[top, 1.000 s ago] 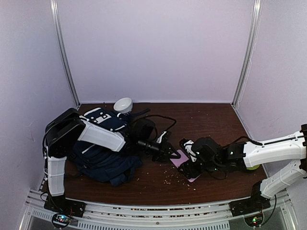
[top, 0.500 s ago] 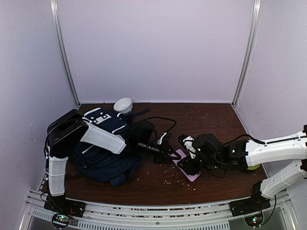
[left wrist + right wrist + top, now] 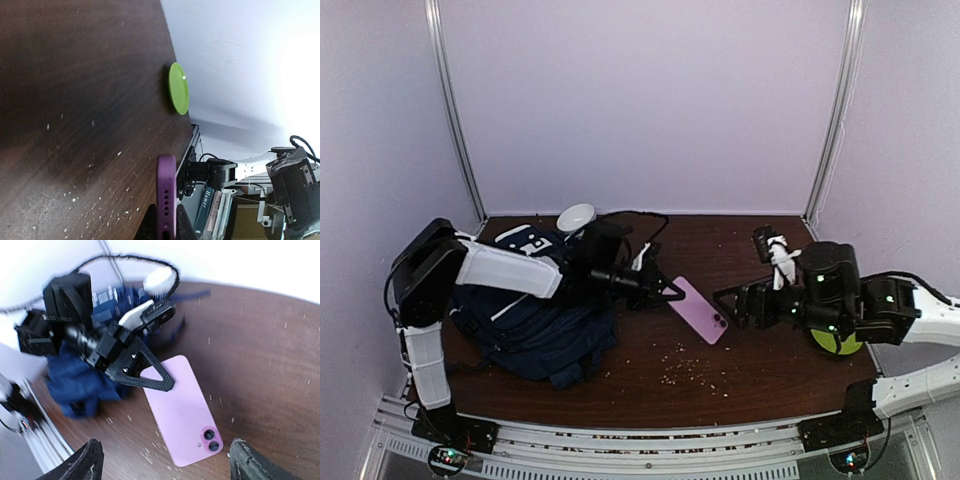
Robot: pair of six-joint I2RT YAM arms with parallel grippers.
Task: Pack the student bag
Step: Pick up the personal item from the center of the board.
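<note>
Since a second ago the right gripper (image 3: pixel 731 304) has let go of the phone (image 3: pixel 698 310) and backed off toward the right side of the table (image 3: pixel 760 375). The left arm has swung up and back a little with the phone. That phone, pink-backed, is now pinched at one end between the closed fingers of the left gripper (image 3: pixel 669 292). Its camera end points toward the right arm. I can't tell whether that far end touches the wood.

From the left wrist the phone shows edge-on, a purple strip with small holes, with a finger on each side. The right gripper's fingers stand wide apart with nothing between them, aimed at the phone but clear of it.

The bag (image 3: pixel 535 325) lies crumpled at the left of the table, under and behind the left arm. Its white-patched pocket is turned toward the back wall. A white bowl (image 3: pixel 576 217) sits just behind it. A green disc (image 3: pixel 832 342) lies at the right, partly hidden under the right arm. Pale crumbs (image 3: pixel 685 372) are scattered over the wood in front of the phone.
</note>
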